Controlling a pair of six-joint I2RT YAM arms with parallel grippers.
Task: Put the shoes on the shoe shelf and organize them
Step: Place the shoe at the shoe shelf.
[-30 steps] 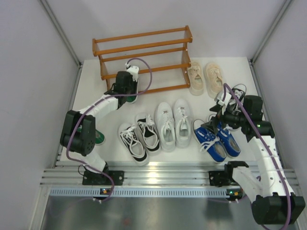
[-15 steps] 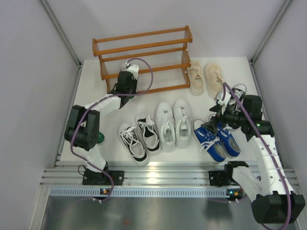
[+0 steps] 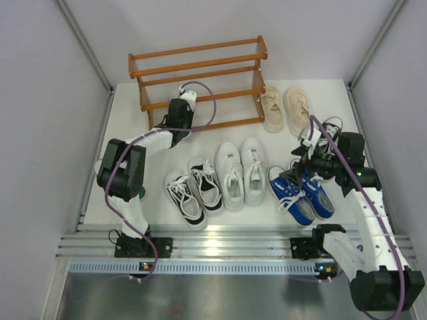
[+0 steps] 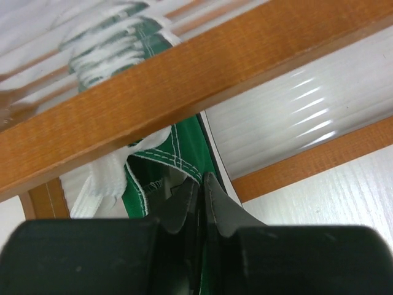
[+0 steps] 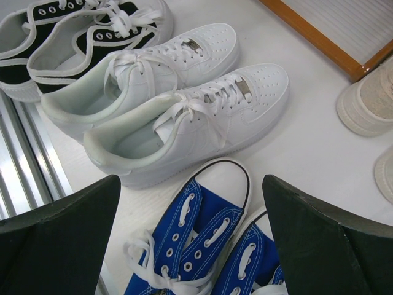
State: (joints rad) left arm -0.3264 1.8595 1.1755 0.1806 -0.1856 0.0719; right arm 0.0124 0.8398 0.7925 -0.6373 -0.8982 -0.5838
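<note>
The orange-brown shoe shelf stands at the back of the table. My left gripper reaches into its lowest tier. In the left wrist view it is shut on the collar of a green shoe, which lies under a shelf rail. A second green shoe shows behind the left arm. My right gripper is open and empty just above the blue canvas pair, whose white toes show between its fingers.
The black-and-white pair, white pair and blue pair stand in a row at the front. The beige pair stands right of the shelf. Something dark with white laces lies partly hidden by the right arm. Grey walls close both sides.
My left gripper has pushed further toward the shelf with the green shoe, and its elbow has swung right. The right arm has not moved.
</note>
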